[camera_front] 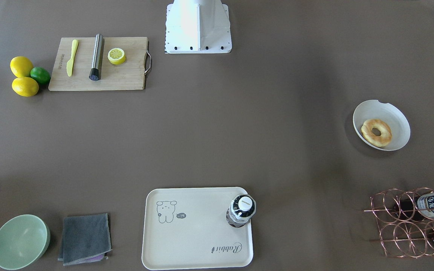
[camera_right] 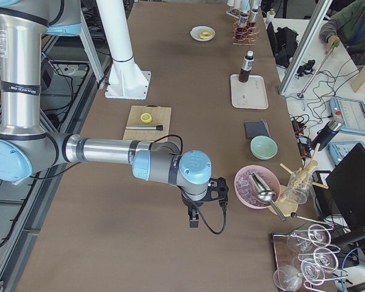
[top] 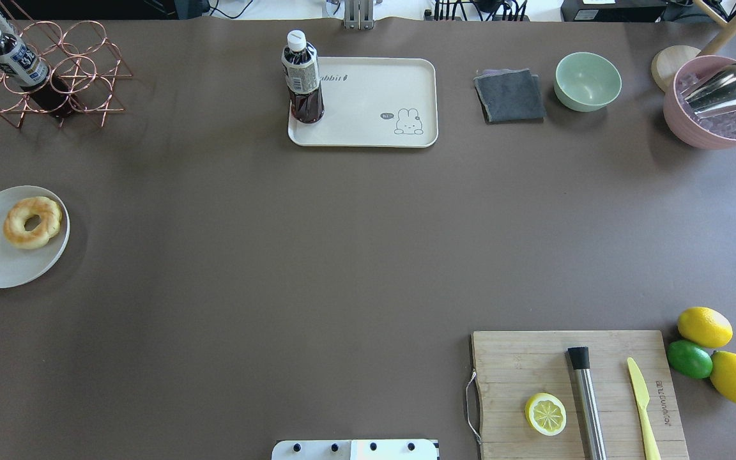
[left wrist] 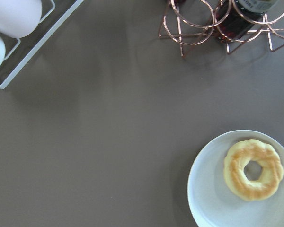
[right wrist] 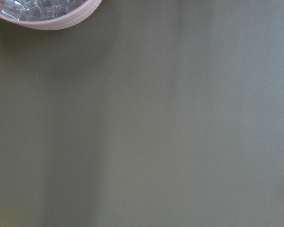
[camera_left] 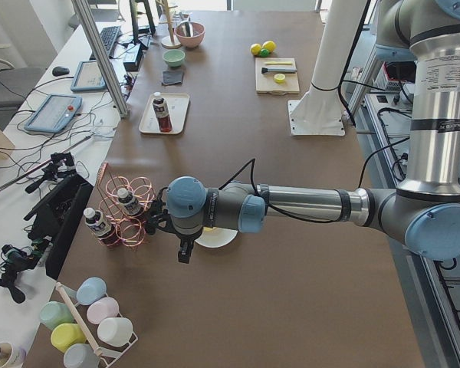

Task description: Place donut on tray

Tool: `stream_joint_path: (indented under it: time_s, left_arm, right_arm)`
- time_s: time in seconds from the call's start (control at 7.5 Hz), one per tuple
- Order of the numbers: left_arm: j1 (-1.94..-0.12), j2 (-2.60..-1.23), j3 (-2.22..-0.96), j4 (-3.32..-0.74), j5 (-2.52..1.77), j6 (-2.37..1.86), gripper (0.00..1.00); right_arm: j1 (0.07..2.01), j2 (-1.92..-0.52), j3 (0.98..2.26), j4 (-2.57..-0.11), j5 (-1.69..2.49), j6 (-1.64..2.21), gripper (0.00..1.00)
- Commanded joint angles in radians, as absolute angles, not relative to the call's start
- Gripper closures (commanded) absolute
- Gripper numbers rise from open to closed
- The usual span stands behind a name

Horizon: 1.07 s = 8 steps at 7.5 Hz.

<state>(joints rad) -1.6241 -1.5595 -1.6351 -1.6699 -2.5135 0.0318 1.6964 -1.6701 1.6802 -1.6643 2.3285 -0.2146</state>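
Note:
The donut [camera_front: 376,132] is a golden-brown ring lying on a round white notched plate [camera_front: 394,116] at the table's left end; it also shows in the overhead view [top: 32,222] and the left wrist view [left wrist: 253,170]. The cream tray [camera_front: 202,226] with the rabbit drawing lies at the far middle edge [top: 368,96], with a dark drink bottle [camera_front: 240,210] upright on one corner. My left gripper [camera_left: 182,253] hangs above the table beside the plate; I cannot tell if it is open. My right gripper [camera_right: 193,219] hangs near a pink bowl; I cannot tell its state.
A copper wire rack [camera_front: 416,222] with bottles stands near the plate. A cutting board [camera_front: 123,75] holds a lemon half, a knife and a steel tube. Lemons and a lime [camera_front: 25,77], a green bowl [camera_front: 20,241], a grey cloth [camera_front: 85,238] and a pink ice bowl [top: 719,105] lie on the right half.

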Motion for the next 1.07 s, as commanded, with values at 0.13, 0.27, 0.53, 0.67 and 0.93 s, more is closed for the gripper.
stream_joint_path:
  time_s: [0.13,0.27,0.53,0.67,0.93]
  left_arm:
    - [-1.564,-1.559,-1.629,-1.738,-2.574,-0.055,0.02]
    - [-1.51,-1.555,-1.594,-1.831,-2.559,-0.09,0.02]
    - [-1.395,-1.555,-1.421,-2.221,-2.502,-0.347,0.02]
    - [-1.337,-1.56,-1.343,-2.37,-2.487,-0.442,0.03]
    - [-1.199,-1.559,-1.258,-2.581,-2.366,-0.581,0.09]
  right_arm:
    - [1.698,-1.669,1.681,-1.663,2.339,-0.216,0.0]
    - [1.698,-1.667,1.681,-1.663,2.341,-0.216,0.0]
    - [1.698,-1.669,1.681,-1.663,2.341,-0.216,0.0]
    - [1.698,-1.669,1.681,-1.663,2.344,-0.216,0.0]
    - [1.698,-1.669,1.68,-1.663,2.344,-0.216,0.0]
